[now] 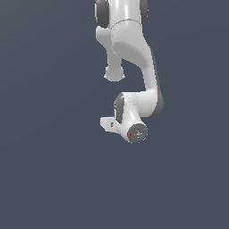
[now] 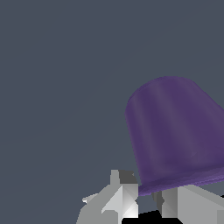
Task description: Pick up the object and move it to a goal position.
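The white Panda arm (image 1: 134,58) is seen bent down over the plain grey-blue bench (image 1: 49,170) in the exterior view, its wrist joint turned toward the camera. The claw (image 1: 107,124) is mostly hidden behind that wrist, only a white block of it showing.

In the wrist view the purple cup (image 2: 177,135) is seen large, only its near wall between the two white fingers (image 2: 116,199) at their tips, its wider rim nearest them. Whether the claw is pinching the cup or merely spread around that wall cannot be told.
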You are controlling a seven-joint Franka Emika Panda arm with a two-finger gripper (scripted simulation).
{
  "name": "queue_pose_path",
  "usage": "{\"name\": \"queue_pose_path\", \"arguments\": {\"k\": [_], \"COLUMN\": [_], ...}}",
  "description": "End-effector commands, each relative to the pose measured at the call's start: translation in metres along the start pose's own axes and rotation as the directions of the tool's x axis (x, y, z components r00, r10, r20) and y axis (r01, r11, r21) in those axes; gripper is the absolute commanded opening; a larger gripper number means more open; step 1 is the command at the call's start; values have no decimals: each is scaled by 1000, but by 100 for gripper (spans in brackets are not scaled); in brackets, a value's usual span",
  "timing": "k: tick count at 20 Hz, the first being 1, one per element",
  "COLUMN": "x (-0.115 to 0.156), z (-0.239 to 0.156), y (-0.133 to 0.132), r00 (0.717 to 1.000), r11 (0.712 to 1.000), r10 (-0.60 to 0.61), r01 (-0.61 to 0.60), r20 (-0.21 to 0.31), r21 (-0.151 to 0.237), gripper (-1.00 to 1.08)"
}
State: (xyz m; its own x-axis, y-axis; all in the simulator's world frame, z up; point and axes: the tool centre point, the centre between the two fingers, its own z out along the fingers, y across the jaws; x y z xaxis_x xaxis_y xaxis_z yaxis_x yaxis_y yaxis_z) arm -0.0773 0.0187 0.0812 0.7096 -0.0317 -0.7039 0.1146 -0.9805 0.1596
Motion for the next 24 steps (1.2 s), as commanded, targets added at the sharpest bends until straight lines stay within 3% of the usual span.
{"name": "queue_pose_path", "arguments": {"k": [1,7,12,17,24], "x": [-2,-9,-18,-31,-51], "z": [-10,-39,-67,-95,-128], "y": [-6,-25,-45,-66,-95], "r00": [999,979,935,866,742], "r11": [1000,996,988,975,953], "r10": [20,87,155,220,300], "r01": [-20,-85,-146,-203,-266], "r20": [-44,-183,-319,-448,-599], "r21": [4,23,51,87,146], "gripper": [-100,-100,-100,-100,-100]}}
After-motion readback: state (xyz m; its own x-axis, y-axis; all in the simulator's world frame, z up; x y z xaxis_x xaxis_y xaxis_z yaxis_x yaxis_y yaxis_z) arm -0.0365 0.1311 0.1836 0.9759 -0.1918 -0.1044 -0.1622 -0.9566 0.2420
